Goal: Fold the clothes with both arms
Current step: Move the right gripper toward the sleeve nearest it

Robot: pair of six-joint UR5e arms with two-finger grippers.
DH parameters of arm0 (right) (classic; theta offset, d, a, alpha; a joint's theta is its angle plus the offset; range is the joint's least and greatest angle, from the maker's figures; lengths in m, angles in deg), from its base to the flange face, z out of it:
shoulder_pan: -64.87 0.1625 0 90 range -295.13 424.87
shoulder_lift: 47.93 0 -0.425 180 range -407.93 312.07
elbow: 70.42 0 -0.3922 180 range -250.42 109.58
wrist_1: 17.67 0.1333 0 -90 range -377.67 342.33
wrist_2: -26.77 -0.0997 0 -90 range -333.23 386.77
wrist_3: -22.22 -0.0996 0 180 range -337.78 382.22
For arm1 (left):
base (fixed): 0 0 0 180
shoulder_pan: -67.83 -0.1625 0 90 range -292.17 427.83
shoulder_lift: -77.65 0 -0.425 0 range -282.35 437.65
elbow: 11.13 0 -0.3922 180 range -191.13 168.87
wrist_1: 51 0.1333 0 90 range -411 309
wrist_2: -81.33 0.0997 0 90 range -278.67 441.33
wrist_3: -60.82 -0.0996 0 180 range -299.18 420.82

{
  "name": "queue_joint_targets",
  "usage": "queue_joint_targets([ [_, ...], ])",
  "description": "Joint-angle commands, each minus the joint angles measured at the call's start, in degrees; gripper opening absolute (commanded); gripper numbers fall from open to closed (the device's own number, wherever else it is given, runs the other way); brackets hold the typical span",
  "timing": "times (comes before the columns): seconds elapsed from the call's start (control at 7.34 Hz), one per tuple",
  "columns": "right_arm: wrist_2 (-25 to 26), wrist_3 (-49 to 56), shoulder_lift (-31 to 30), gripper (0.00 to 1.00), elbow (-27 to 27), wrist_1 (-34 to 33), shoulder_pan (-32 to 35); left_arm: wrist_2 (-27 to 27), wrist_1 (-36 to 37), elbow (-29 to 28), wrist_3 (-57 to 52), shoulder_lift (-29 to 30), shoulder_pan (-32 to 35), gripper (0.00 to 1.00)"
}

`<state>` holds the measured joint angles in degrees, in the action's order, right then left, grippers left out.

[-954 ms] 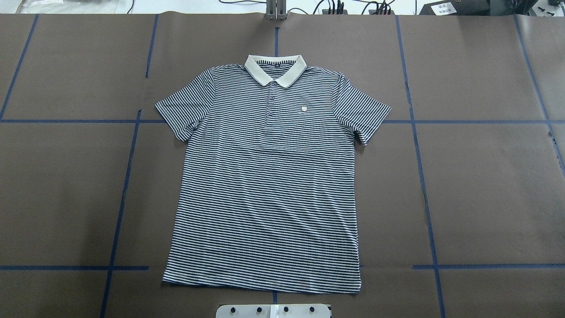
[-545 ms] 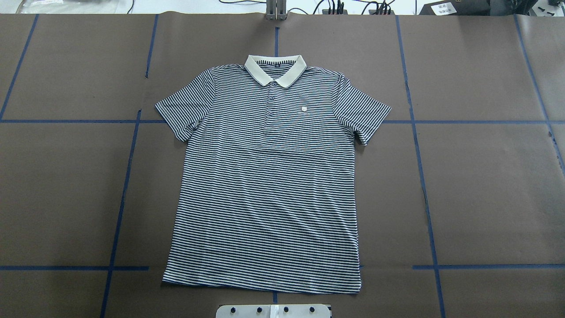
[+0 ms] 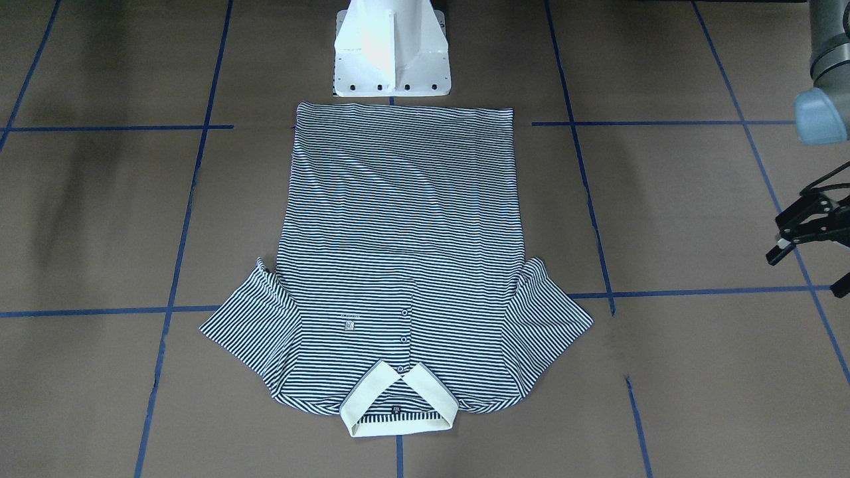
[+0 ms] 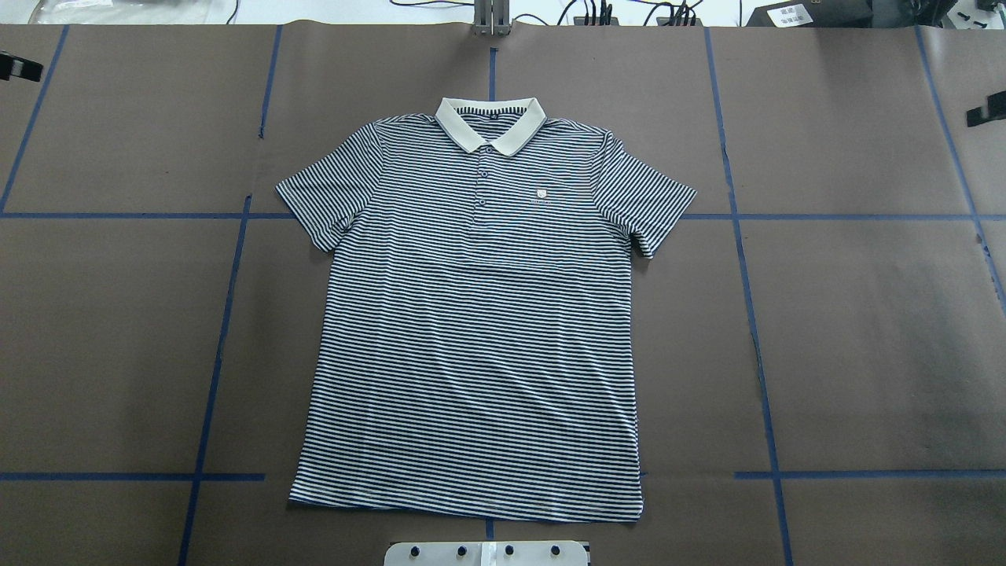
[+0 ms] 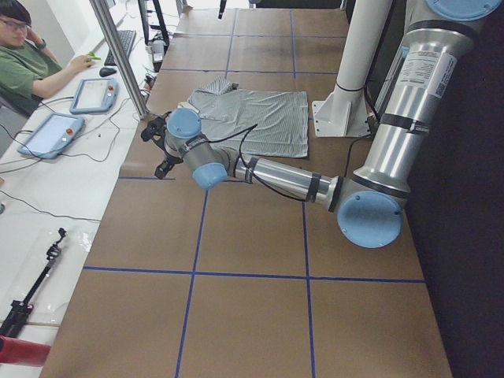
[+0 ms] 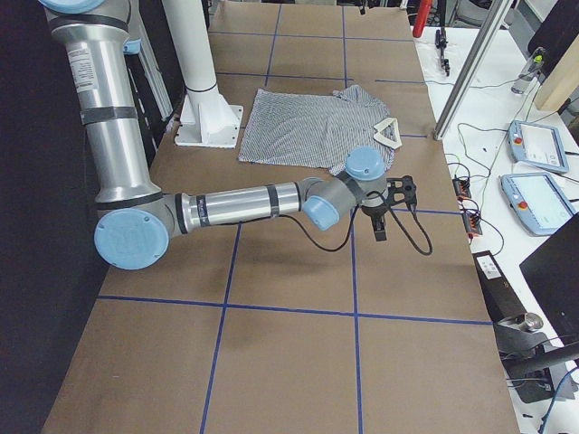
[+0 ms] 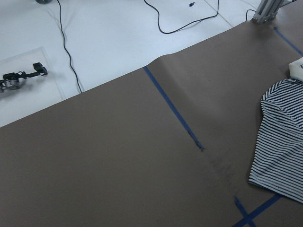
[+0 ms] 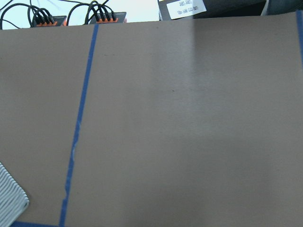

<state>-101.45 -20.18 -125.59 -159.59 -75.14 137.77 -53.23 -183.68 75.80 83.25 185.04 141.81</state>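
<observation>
no readable text, numbers or signs

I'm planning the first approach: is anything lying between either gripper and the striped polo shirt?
Nothing visible does. The left gripper and the right gripper hang out to either side, and only bare brown table cover with blue tape lines lies between them and the flat polo shirt.

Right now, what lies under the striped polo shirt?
The polo shirt lies flat on the brown table cover. Blue tape lines pass under its collar, sleeves and hem; whatever else is beneath the fabric is hidden.
</observation>
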Motion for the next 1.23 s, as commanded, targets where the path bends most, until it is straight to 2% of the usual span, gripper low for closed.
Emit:
queue_joint_targets([
  [0.0,9.43,-13.27,5.65,0.95,0.22,-0.01,-10.18,0.87,-1.44,-0.18,1.56,0.72,-4.79,1.00],
  [0.27,19.20,-21.47,8.21,0.80,0.66,-0.01,-20.82,3.32,-1.09,-0.45,1.65,0.89,-5.42,1.00],
  [0.41,22.37,-22.63,9.70,0.76,2.32,-0.01,-23.21,4.11,-1.18,-0.45,1.56,0.89,-5.60,1.00],
  [0.82,24.24,-22.55,12.17,0.63,7.68,0.08,-25.08,4.30,-1.09,-0.36,1.65,0.89,-5.86,1.00],
  [1.09,25.91,-22.64,12.97,0.61,9.19,0.08,-26.57,4.30,-1.26,-0.27,1.65,0.89,-5.86,1.00],
])
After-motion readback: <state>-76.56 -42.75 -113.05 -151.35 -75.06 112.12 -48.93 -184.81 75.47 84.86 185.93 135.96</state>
